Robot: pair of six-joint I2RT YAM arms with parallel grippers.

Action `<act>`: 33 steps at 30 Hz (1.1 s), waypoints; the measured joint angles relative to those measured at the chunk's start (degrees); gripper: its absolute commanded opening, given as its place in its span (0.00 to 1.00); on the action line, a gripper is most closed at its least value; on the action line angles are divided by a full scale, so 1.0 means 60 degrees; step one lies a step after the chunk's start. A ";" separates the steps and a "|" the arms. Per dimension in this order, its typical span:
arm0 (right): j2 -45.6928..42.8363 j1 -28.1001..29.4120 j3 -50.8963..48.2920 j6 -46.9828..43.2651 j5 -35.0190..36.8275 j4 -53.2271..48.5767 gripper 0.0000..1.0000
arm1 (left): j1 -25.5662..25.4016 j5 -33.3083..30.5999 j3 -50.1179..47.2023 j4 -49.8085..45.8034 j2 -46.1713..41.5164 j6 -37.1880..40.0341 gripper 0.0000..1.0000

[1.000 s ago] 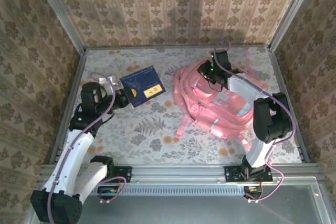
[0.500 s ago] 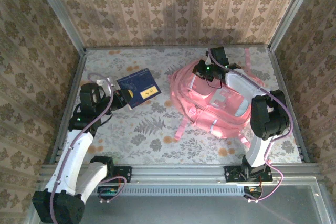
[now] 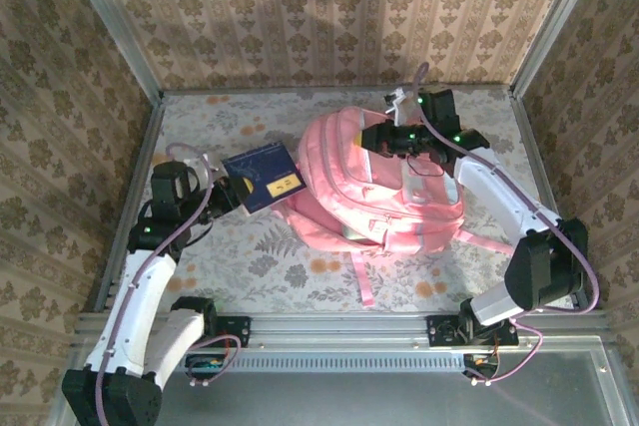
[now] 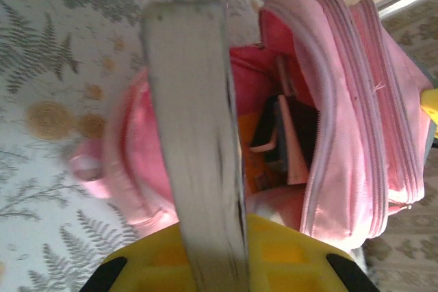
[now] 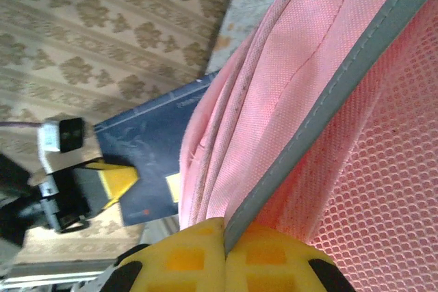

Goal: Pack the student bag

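Dragged leftward since a second ago, the student bag (image 3: 369, 187) lies on the counter (image 3: 300, 266), open mouth facing the blue book (image 3: 265, 175). Right pincer (image 3: 382, 139) clamps its rim, left pincer (image 3: 233, 192) grips the book; dark items (image 4: 287, 131) sit inside

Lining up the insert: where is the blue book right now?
In the top view the blue book is left of centre above the table, held in the left gripper, right beside the left end of the student bag.
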 measured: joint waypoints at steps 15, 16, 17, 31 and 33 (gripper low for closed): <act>-0.0750 -0.0863 -0.0765 0.2091 -0.2422 0.2018 0.00 | -0.0004 0.2346 -0.1169 0.2055 -0.0623 -0.2178 0.00; -0.0750 -0.0863 -0.0765 0.2248 -0.2470 0.2167 0.00 | -0.0004 0.2437 -0.1282 0.2153 -0.0586 -0.2317 0.00; -0.0750 -0.0863 -0.0765 0.2397 -0.2510 0.2273 0.00 | -0.0004 0.2532 -0.1377 0.2251 -0.0539 -0.2459 0.00; -0.0750 -0.0856 -0.0816 0.3122 -0.2699 0.2874 0.00 | -0.1184 0.3034 -0.1898 0.4652 0.0605 -0.3585 0.00; -0.0750 -0.0856 -0.0849 0.3169 -0.2699 0.2932 0.00 | -0.1603 0.2976 -0.1876 0.5031 0.1107 -0.3570 0.00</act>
